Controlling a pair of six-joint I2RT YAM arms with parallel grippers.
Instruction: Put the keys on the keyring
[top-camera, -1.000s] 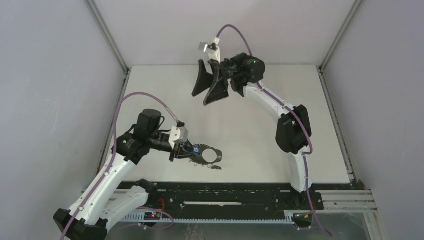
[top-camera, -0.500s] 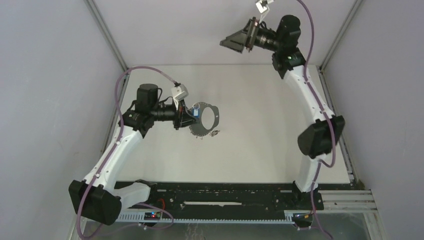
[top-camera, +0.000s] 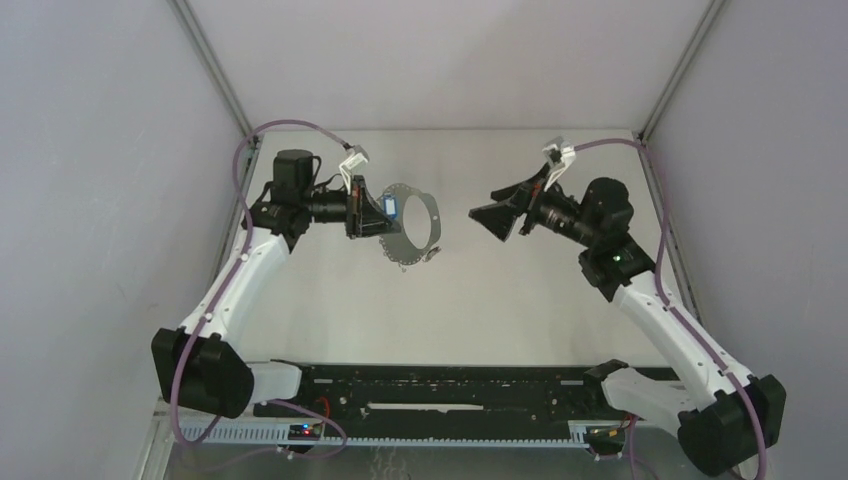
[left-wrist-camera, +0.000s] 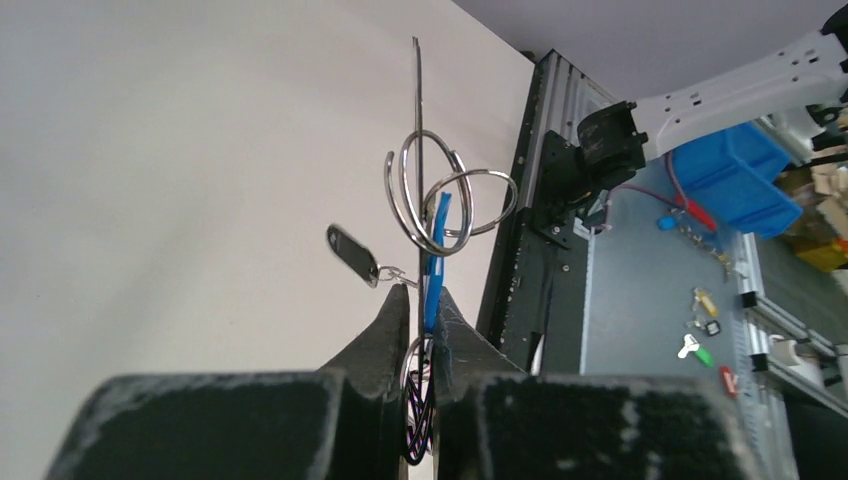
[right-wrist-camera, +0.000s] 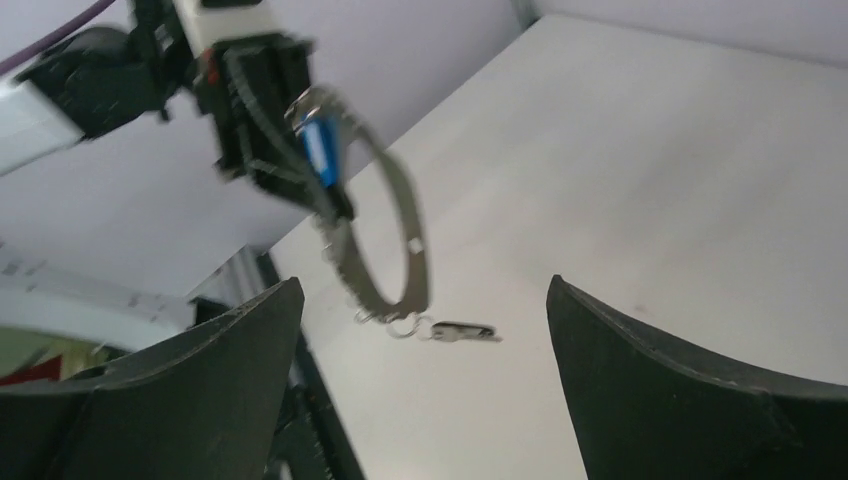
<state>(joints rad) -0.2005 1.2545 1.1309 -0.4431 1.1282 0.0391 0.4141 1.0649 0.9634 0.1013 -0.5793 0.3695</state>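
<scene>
My left arm (top-camera: 235, 285) reaches up from base at near-left, elbow bent, forearm level, wrist (top-camera: 320, 207) pointing right toward table centre. Left gripper (top-camera: 372, 213) held up off the table, fingers (left-wrist-camera: 395, 330) pinched almost together, clamped on the keyring (right-wrist-camera: 411, 230) edge. My right arm (top-camera: 670, 325) rises from near-right base, leaning up and left, wrist (top-camera: 575, 215) aimed left and slightly tilted. Right gripper (top-camera: 490, 212) spread wide, nothing between its fingers (right-wrist-camera: 200, 390), also raised above the table. The two grippers face each other across the middle, roughly level, well apart, no contact.
</scene>
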